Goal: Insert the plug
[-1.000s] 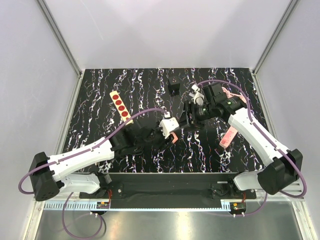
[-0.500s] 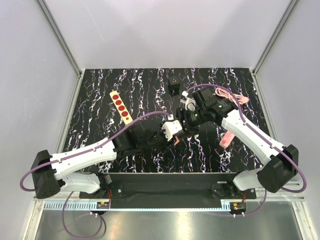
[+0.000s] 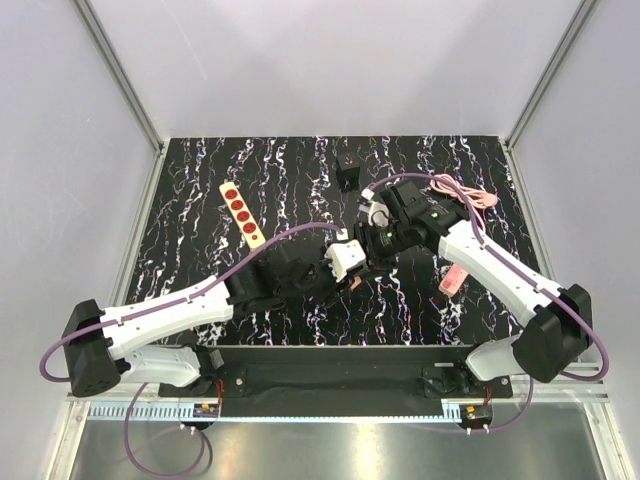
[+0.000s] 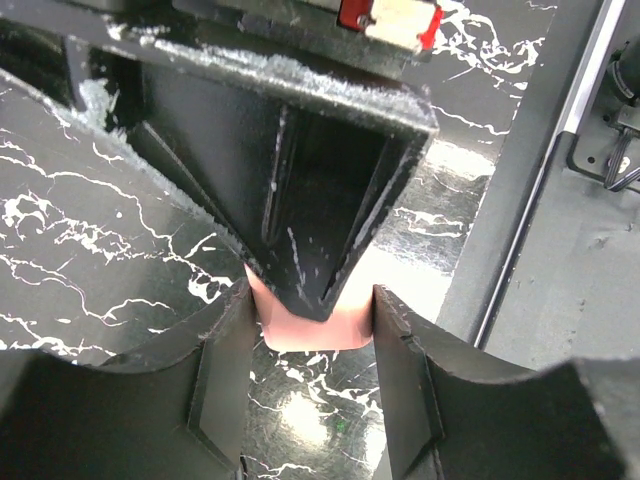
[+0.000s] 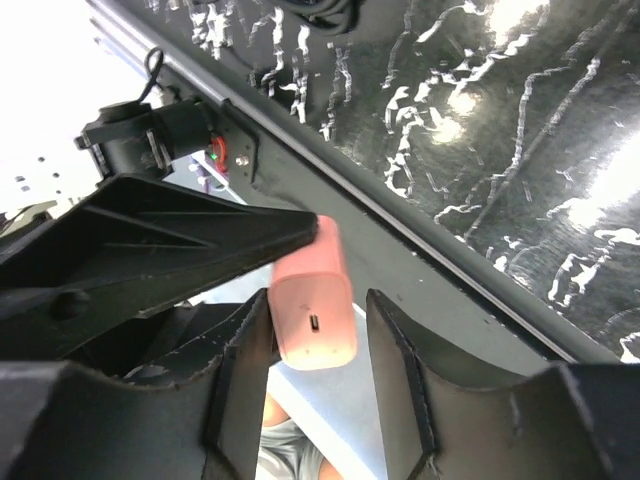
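A pink plug (image 5: pixel 313 305) hangs above the middle of the table, and my left gripper (image 4: pixel 312 300) is shut on it. Its rounded pink end (image 4: pixel 315 328) shows between the left fingers, partly hidden by a black finger of the right gripper. My right gripper (image 5: pixel 318 305) stands open around the plug's other end. One of its fingers (image 5: pixel 245 350) lies against the plug, while a gap shows at the other. In the top view the two grippers (image 3: pixel 352 262) meet at mid-table. A beige power strip (image 3: pixel 241 214) with several red sockets lies at the back left.
A small black box (image 3: pixel 348 173) stands at the back centre. A pink cable (image 3: pixel 463 190) lies coiled at the back right, and a pink block (image 3: pixel 454 276) lies under the right arm. The table's metal front rail (image 5: pixel 420 240) runs below the grippers.
My right arm has swung left to the left gripper, and its jaws have narrowed round the plug. The left gripper has kept its hold and barely shifted.
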Motion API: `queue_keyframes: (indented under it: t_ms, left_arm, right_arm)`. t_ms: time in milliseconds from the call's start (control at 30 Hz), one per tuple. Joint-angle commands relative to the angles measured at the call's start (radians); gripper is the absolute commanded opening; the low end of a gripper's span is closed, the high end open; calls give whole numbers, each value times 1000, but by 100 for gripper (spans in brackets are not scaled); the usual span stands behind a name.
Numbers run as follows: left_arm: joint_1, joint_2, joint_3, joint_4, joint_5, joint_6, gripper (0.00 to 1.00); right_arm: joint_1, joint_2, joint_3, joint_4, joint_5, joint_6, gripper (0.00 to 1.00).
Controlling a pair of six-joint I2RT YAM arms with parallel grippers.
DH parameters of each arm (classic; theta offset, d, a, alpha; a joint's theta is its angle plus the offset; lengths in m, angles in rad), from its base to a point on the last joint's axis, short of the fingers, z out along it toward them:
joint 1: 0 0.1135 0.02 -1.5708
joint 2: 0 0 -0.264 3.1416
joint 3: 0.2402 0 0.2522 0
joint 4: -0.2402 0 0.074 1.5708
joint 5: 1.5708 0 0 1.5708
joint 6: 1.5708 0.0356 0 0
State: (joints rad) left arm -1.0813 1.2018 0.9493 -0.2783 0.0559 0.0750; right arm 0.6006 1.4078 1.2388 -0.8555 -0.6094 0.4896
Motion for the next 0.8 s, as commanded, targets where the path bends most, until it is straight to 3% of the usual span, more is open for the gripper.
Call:
queue_keyframes:
  t_ms: [0, 200, 233, 300, 333, 400, 433, 467, 600, 700, 767]
  left_arm:
    - [-8, -31, 36, 87, -8, 12, 0]
    - [-11, -57, 16, 108, -21, 20, 0]
    - [-12, -67, 13, 111, -21, 22, 0]
    - [-12, -68, 11, 111, -28, 25, 0]
    - [-14, -74, 11, 108, -33, 23, 4]
    - [-14, -80, 5, 108, -50, 14, 35]
    - [-12, -87, 5, 105, -51, 9, 91]
    - [-14, -91, -1, 105, -51, -3, 99]
    - [-14, -119, -9, 74, -68, -18, 99]
    - [-14, -146, -7, 30, -89, -40, 99]
    - [-12, -179, -6, 5, -134, -56, 99]
  right_arm:
    - [10, -4, -21, 61, -78, -10, 50]
    - [8, -15, -41, 93, -105, 9, 42]
    - [8, -18, -41, 98, -105, 12, 36]
    - [10, -29, -42, 98, -83, 20, 6]
    - [10, -38, -38, 95, -52, 21, 0]
    - [8, -50, -30, 93, -17, 30, 0]
    - [5, -59, -21, 85, 23, 32, 0]
    - [-1, -61, -13, 76, 46, 32, 0]
    - [-97, -67, 10, 7, 238, 35, 0]
    - [-228, -98, 17, -33, 270, 32, 0]
    - [-307, -109, 56, -100, 376, 20, 0]
